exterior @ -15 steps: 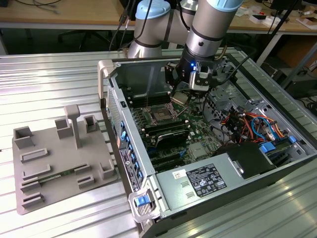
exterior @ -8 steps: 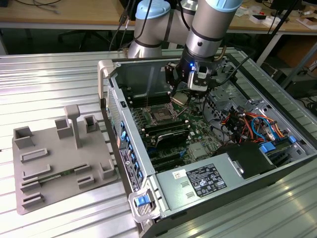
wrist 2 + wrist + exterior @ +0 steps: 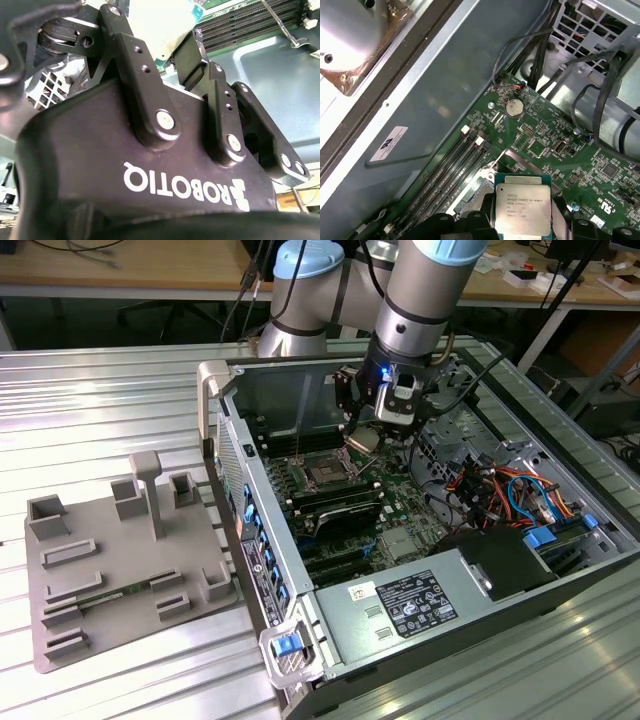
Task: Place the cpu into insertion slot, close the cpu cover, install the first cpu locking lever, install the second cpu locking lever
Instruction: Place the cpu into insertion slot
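Observation:
The cpu, a small square chip with a silver-grey top, is held between the black fingers of my gripper, which is shut on it. In the exterior view my gripper hangs inside the open computer case with the cpu tilted at its tip, a little above and to the exterior view's right of the insertion slot on the green motherboard. A shiny metal frame, likely the cpu cover, shows just beside the chip. In the second wrist view the fingers clamp a pale plate.
Black memory slots lie beside the socket. Bundled cables and a drive cage crowd the case's side at the exterior view's right. A grey power supply sits at the front. A grey fixture plate rests on the metal table outside the case.

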You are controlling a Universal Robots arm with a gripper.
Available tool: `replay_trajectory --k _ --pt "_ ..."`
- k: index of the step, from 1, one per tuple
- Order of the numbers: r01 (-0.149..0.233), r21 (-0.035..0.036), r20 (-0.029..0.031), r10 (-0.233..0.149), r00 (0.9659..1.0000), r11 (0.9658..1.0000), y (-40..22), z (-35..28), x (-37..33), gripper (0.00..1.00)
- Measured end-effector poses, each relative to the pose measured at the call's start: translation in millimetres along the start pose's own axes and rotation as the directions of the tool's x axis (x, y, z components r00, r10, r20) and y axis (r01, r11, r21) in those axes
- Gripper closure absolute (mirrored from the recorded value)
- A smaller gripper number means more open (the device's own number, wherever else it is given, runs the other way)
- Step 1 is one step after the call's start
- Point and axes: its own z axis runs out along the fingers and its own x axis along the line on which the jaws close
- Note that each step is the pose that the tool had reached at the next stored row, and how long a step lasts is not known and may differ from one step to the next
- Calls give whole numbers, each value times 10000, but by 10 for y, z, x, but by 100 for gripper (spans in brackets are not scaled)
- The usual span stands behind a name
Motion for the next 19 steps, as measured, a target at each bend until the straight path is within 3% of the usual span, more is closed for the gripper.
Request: replay_trajectory --k 12,19 --pt "-727 -19 79 727 9973 9973 -13 -3 11 45" --pt "-1145 -23 110 1145 9934 9934 -50 -6 39 45"
